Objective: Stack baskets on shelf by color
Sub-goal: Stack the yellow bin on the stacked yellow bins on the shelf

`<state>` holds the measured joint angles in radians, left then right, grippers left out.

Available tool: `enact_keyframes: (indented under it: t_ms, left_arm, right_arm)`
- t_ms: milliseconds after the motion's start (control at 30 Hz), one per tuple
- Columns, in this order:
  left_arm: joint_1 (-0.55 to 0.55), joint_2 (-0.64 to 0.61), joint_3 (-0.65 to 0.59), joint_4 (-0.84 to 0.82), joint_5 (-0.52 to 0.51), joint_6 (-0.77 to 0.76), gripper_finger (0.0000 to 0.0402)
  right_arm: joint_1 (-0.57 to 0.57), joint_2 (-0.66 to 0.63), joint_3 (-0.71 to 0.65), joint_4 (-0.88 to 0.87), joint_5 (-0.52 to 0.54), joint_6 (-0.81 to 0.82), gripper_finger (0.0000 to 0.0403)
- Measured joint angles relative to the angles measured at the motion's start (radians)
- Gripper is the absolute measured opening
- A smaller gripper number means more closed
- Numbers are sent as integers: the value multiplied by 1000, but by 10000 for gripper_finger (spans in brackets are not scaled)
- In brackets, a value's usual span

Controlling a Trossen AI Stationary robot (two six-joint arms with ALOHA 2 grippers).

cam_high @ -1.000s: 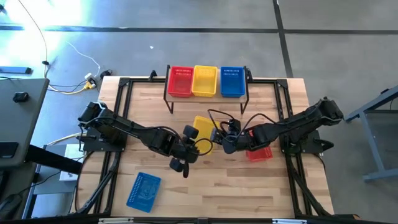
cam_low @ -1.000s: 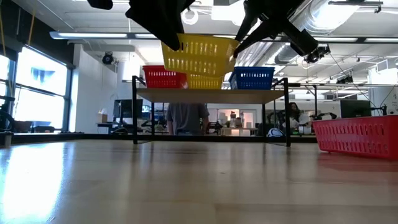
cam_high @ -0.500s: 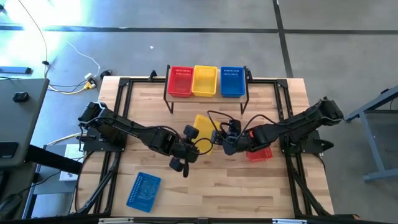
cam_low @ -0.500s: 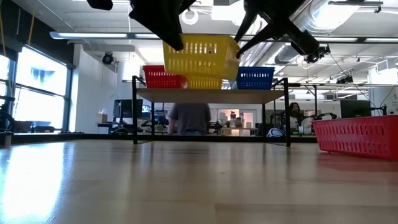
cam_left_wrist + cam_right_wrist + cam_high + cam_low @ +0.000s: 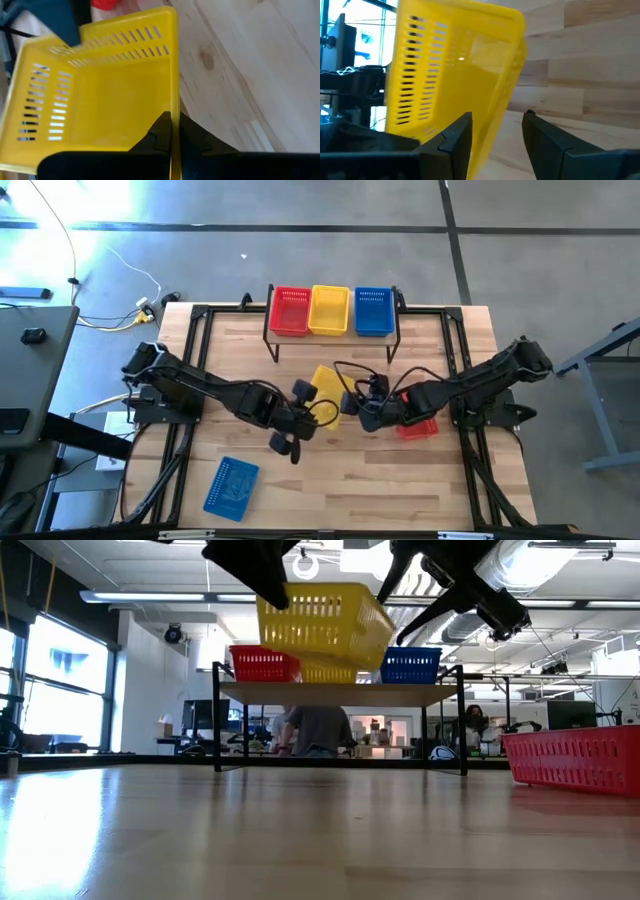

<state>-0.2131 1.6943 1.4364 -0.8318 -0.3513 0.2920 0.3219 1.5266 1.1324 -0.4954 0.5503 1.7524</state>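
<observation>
Yellow basket point(image 5: 320, 625) now raised and tilted, rim pinched by left gripper point(image 5: 174, 132); right gripper point(image 5: 495, 131) spread open beside it.

Both arms are extended inward over the table's middle, wrists raised above the surface. The left gripper point(image 5: 171, 131) is closed, fingers pinched on a thin yellow wall. The right gripper point(image 5: 496, 131) is held with fingers parted.

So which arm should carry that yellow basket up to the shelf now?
Probably the left. The left gripper is clamped on the rim of the lifted yellow basket, while the right gripper is open beside it, gripping nothing. The shelf sits straight ahead.
</observation>
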Motion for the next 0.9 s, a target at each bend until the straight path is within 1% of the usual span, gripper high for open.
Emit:
enact_keyframes:
  t_ms: [67,200,300,500,700,900]
  left_arm:
    - [0,-21,0,-10,2,0,2]
    - [0,-50,2,-32,4,0,1]
    - [1,-71,3,-38,2,0,1]
    - [10,-121,2,-64,-33,-9,1]
    - [38,-160,4,-12,-54,9,1]
    - [105,-198,2,26,-53,37,0]
  right_arm:
    - [0,-1,0,-4,7,1,157]
    - [0,-15,0,-3,52,1,156]
    - [0,-36,1,-17,62,-6,156]
    - [-1,-96,1,-39,145,-31,156]
    - [-1,-160,1,-29,211,-128,156]
    - [-4,-209,1,-8,295,-246,156]
